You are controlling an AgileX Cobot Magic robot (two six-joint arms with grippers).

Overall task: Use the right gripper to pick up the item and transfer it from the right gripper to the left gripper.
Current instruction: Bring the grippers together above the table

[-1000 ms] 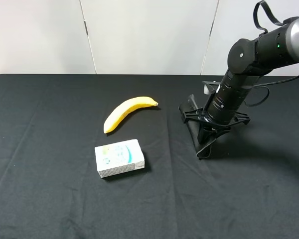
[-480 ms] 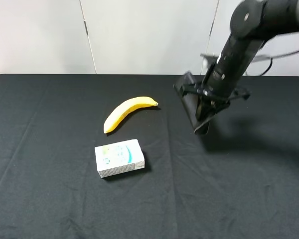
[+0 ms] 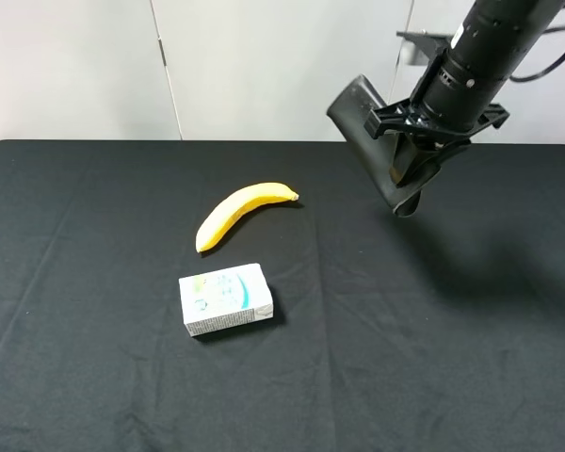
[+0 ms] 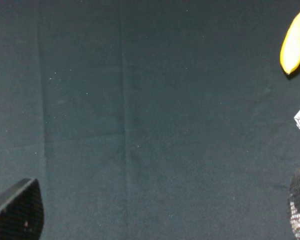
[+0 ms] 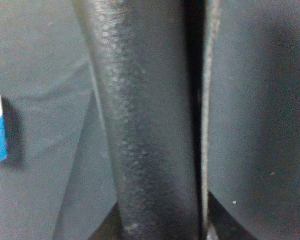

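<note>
The black-clothed table fills the scene. Above its far right side, the right arm holds the right gripper clenched across the long black case. The case is clear of the cloth and tilted, with 1 end high toward the middle and the other low beneath the fingers. In the right wrist view it fills the space between the jaws. The carton and the banana lie on the cloth, well apart from the case. The left gripper is spread wide with nothing between its 2 fingertips, and it does not show in the high view. The pick-up looks done, so the handover is the step in hand. Next, I judge, the 2 arms must meet over the middle, with a free end of the case offered for the left gripper to close on before the right lets go.
</note>
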